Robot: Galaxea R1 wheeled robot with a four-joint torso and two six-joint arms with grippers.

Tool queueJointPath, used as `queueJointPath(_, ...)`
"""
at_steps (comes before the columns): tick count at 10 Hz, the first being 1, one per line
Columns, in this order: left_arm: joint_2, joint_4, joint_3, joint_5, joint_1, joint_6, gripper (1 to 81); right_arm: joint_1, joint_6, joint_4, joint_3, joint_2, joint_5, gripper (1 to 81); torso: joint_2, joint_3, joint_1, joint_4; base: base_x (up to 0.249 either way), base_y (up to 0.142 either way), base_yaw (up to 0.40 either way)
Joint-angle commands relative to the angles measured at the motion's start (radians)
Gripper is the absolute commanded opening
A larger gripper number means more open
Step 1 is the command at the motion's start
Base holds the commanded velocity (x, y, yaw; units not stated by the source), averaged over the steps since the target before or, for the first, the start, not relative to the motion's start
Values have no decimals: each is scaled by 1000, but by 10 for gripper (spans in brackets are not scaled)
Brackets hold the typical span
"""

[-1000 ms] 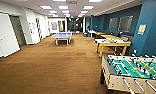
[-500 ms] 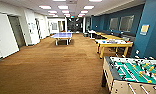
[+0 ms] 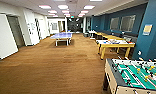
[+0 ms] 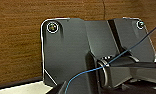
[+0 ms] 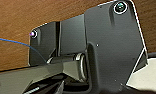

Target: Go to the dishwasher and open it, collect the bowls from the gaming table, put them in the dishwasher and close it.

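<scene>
The dishwasher and the dark bowls are out of view. In the head view I look down a long games room with brown carpet [image 3: 49, 67]. A pale-topped table with yellow legs [image 3: 115, 43] stands at the right, with something colourful lying on it; it is too blurred to tell what that is. More yellow tables [image 3: 106, 36] line the blue wall behind it. Both wrist views show my own dark plate over carpet [image 4: 16, 37] [image 5: 19, 15].
A green-field foosball table [image 3: 134, 75] is close at the lower right. A blue table-tennis table [image 3: 61, 36] stands mid-room, far ahead. White walls and a door [image 3: 4, 40] run along the left, a blue wall [image 3: 151, 32] along the right. Open carpet lies between.
The whole head view has shifted a little as I roll forward; the foosball table sits slightly nearer. Nothing in the room itself has moved.
</scene>
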Motion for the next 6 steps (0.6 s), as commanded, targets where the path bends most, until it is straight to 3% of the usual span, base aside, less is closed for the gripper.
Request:
queueJointPath(1, -9, 2, -1, 49, -44, 0, 811, 42, -5, -10, 3, -7, -49, 811, 0, 0, 0, 0, 192, 0, 0)
queueJointPath(6, -6, 4, -1, 49, -44, -1, 811, 39, -5, -10, 1, -7, -49, 811, 0, 0, 0, 0, 141, 0, 0)
